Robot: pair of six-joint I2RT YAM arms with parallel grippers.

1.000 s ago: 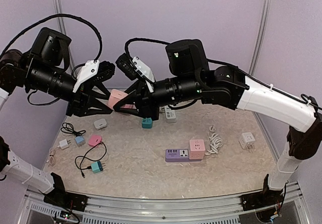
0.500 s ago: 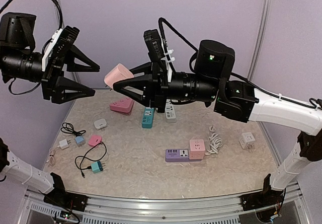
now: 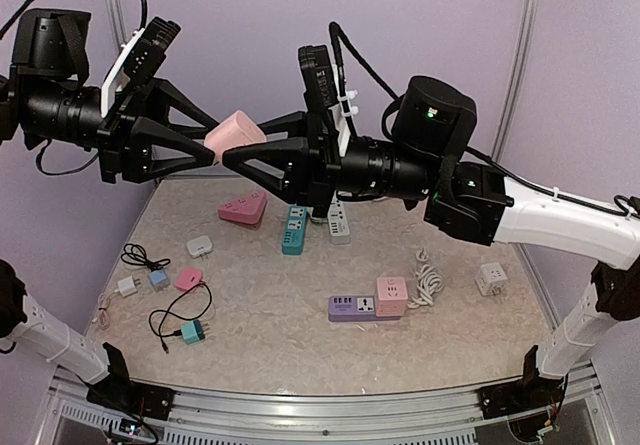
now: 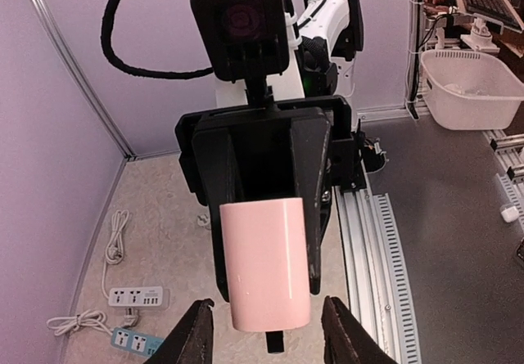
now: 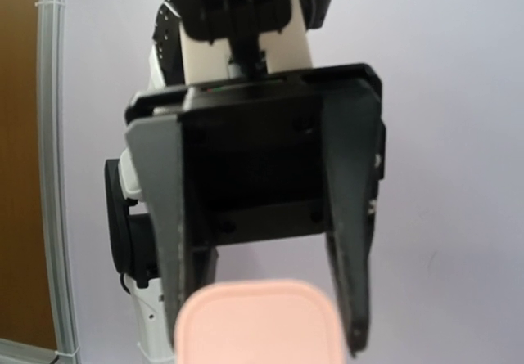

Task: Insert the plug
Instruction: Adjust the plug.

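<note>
**2 arms meet nose to nose high above the table [image 3: 300,365], the pink plug [image 3: 235,133] in the air between them.**
The lilac walls [image 3: 420,15] back every view. Only the top view takes in both arms, with the right gripper [image 3: 243,142] and left gripper [image 3: 214,143] at opposite ends of the plug. The left wrist view adds the grip: the right gripper's fingers [image 4: 309,184] clamp the plug's flanks, while the left fingertips [image 4: 199,335] stand parted beside its near end, a slim gap at each. The right wrist view gives only the plug's rounded end between the left gripper's 2 fingers. The beige mottled table carries a purple power strip [image 3: 352,308] with a pink cube socket [image 3: 391,296] at its right end, a teal strip [image 3: 292,231] and a pink triangular strip [image 3: 243,209].
</note>
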